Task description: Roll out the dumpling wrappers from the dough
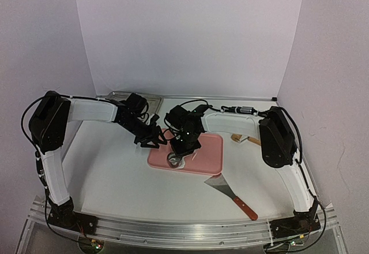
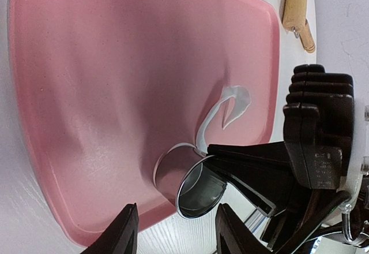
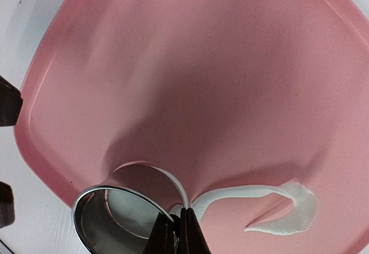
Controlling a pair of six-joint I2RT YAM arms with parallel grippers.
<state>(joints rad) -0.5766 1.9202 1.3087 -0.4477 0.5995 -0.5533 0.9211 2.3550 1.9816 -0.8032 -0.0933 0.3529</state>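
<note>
White table (image 1: 115, 179) enclosed by plain white walls (image 1: 190, 34).

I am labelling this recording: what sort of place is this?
Likely a robotics lab bench staged for dough work, not a real kitchen: plain white panels enclose the table, which carries a pink tray, ring cutter and spatula.

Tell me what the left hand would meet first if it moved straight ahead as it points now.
Probably the metal ring, which the right hand holds at the edge of the pink tray. The left hand points at it, but depth is unclear.
</note>
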